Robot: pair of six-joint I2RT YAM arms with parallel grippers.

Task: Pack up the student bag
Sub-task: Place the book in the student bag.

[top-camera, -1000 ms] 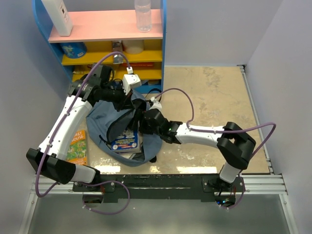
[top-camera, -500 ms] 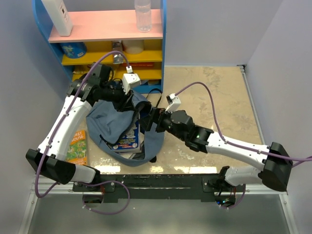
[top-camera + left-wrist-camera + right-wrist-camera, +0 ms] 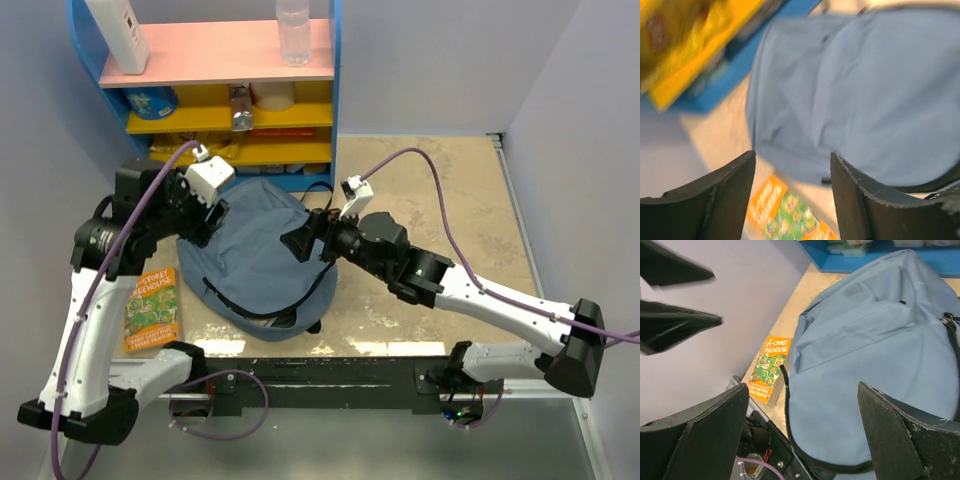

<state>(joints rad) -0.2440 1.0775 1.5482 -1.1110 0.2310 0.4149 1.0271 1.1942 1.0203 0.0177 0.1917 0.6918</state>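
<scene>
The left gripper (image 3: 792,197) is hanging partly open, with nothing between its fingers, just above the left edge of the bag (image 3: 255,262). The right gripper (image 3: 802,440) is gaping wide and holding nothing. It is hovering over the bag's right side, with its fingers pointing across the cloth toward the left. In the wrist views neither gripper is touching the bag.

The bag is lying flat on the table (image 3: 430,200) between the two grippers. Its slate-blue cloth is facing up, and a black zipper line is curving along its near rim. Black straps are showing at its right side, below the right gripper.

An orange-and-green book (image 3: 152,308) is lying just left of the bag, near its front corner. A shelf (image 3: 220,60) is standing right behind the bag. Whether its blue base is touching the cloth I cannot tell.

The left arm is arching up to the left of the bag, and the right arm is reaching in low from the right.
</scene>
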